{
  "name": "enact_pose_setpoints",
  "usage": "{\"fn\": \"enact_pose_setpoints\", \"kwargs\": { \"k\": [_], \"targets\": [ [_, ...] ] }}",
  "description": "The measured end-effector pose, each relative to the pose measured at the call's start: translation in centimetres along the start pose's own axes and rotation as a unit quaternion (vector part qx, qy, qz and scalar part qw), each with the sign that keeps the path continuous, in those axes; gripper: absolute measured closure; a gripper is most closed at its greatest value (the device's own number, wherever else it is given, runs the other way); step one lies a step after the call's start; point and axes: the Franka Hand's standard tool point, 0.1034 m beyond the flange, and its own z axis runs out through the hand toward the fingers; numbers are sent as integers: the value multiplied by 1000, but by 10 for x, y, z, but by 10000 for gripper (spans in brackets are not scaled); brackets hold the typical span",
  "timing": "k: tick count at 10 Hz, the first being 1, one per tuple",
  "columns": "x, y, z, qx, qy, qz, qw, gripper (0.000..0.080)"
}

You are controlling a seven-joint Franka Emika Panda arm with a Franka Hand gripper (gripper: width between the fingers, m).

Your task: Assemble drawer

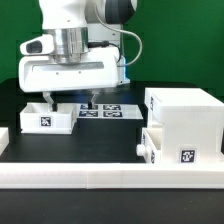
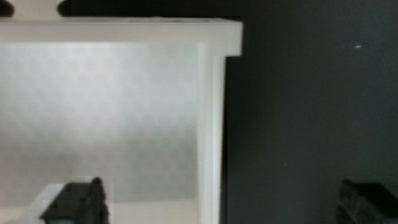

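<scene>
While the tool (image 1: 71,100) hangs spread over the tray (image 1: 45,118), the tray's side wall (image 2: 222,120) lies between its fingers (image 2: 75,200) (one inside, one outside). A straight descent should suffice.

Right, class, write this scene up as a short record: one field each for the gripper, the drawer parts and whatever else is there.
small white plastic tray: exterior view's left, tagged
gripper: open, straddling that tray's side wall
large white cube-shaped plastic case: exterior view's right
second small white tray: low at the case's front, seemingly part inserted
marker board: flat between first tray and case
long low white rail: along the front
</scene>
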Motion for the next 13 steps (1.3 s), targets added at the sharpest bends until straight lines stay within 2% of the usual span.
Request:
{"fn": "enact_pose_setpoints", "kwargs": {
  "k": [3, 7, 9, 10, 11, 12, 13],
  "targets": [
    [-11, 7, 18, -5, 14, -4, 1000, 150],
    [-14, 8, 23, -8, 25, -15, 1000, 150],
    [-14, 8, 23, -9, 25, -17, 1000, 413],
    [-13, 8, 23, -9, 25, -17, 999, 413],
    [-13, 8, 23, -9, 26, -18, 999, 598],
    [-12, 5, 23, -8, 26, -22, 999, 722],
    [-11, 3, 22, -8, 27, -25, 999, 722]
  ]
}}
